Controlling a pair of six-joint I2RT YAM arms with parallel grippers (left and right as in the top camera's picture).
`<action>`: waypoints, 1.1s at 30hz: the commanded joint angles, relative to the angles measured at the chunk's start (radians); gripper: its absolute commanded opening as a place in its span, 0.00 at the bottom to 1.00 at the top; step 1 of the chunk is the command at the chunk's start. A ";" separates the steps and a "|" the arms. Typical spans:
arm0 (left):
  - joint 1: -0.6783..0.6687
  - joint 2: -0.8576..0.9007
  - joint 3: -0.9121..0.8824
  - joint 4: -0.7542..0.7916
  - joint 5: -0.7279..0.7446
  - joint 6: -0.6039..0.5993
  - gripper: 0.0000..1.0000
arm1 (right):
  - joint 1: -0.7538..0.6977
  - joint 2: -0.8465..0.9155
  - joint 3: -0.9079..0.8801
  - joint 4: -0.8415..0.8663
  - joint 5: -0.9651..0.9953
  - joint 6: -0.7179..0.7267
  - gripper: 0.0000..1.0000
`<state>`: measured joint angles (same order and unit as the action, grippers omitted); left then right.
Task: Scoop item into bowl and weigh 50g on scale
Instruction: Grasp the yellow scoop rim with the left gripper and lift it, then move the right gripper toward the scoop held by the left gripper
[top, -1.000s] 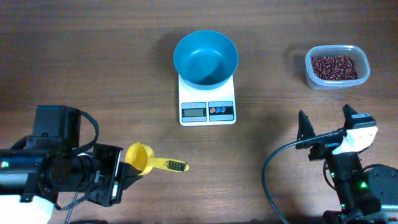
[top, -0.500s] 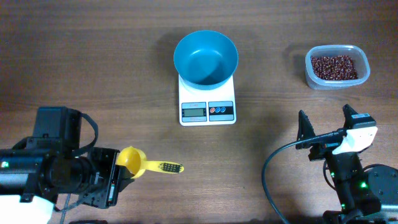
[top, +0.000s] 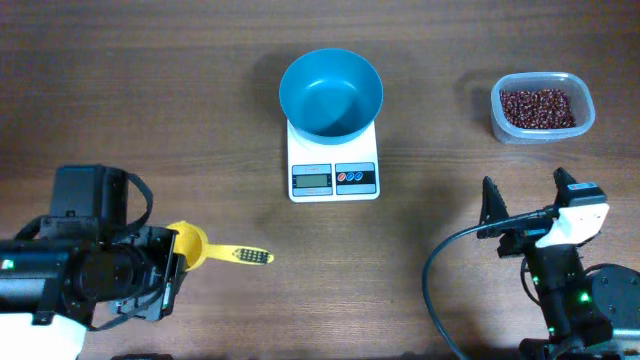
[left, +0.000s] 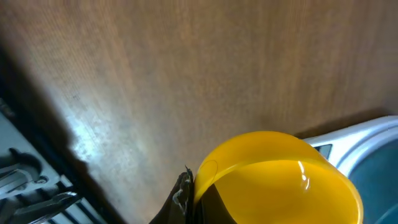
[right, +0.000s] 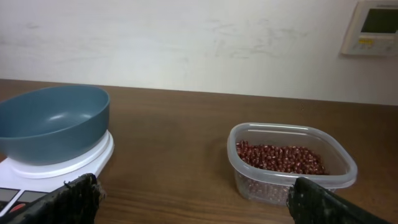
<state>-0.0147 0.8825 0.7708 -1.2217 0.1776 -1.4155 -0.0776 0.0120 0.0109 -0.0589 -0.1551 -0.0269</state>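
Note:
The blue bowl (top: 330, 92) stands empty on the white scale (top: 333, 178) at the table's middle back; both also show in the right wrist view, the bowl (right: 53, 121) on the scale (right: 62, 165). The red-brown beans (top: 541, 107) lie in a clear tub at the back right, also in the right wrist view (right: 280, 158). My left gripper (top: 175, 258) at the front left is shut on the cup end of a yellow scoop (top: 240, 256), which shows at the lower right of the left wrist view (left: 280, 180) beside one dark finger (left: 185, 198). My right gripper (top: 522, 205) is open and empty at the front right (right: 199, 205).
The clear rectangular tub (top: 500, 125) holding the beans stands right of the scale, its wall near in the right wrist view (right: 249, 180). The scale's edge (left: 367, 134) shows behind the scoop in the left wrist view. Bare wooden table lies between the arms.
My left gripper has drawn back to the left and the yellow scoop has moved left with it. The right arm, bowl, scale and tub have not moved.

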 joint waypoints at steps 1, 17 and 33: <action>0.003 -0.003 0.011 0.033 -0.020 -0.024 0.00 | 0.005 -0.008 -0.005 -0.006 0.035 0.001 0.99; -0.187 0.282 0.011 0.241 0.261 -0.282 0.00 | 0.005 -0.005 -0.005 0.007 -1.202 1.086 0.99; -0.308 0.285 0.011 0.270 0.245 -0.282 0.00 | 0.005 0.007 -0.005 0.026 -1.080 1.025 0.99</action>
<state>-0.3187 1.1599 0.7712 -0.9524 0.4294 -1.6810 -0.0776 0.0120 0.0109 -0.0391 -1.2907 1.0168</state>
